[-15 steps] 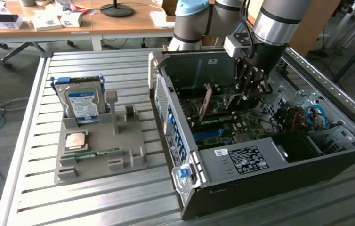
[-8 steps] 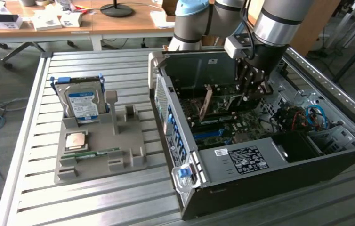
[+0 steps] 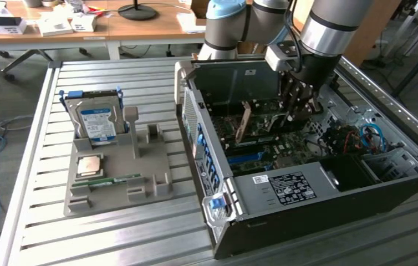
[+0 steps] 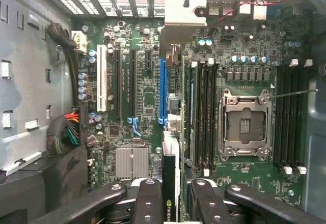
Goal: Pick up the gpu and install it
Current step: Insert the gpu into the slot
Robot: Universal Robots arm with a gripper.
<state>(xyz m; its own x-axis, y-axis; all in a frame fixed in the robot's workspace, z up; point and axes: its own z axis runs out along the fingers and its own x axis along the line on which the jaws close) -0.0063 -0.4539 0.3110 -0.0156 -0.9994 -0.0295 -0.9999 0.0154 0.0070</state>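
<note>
Gripper (image 4: pixel 172 187) is down inside open PC case (image 3: pixel 268 235), jaws part-closed, clamping gpu (image 4: pixel 169 206) by its top edge. Card stands edge-on btwn the fingers, right alongside blue slot (image 4: pixel 163 89) on mobo (image 4: pixel 142 107). Its silver bracket (image 4: pixel 179 15) sits short of case's rear wall.
</note>
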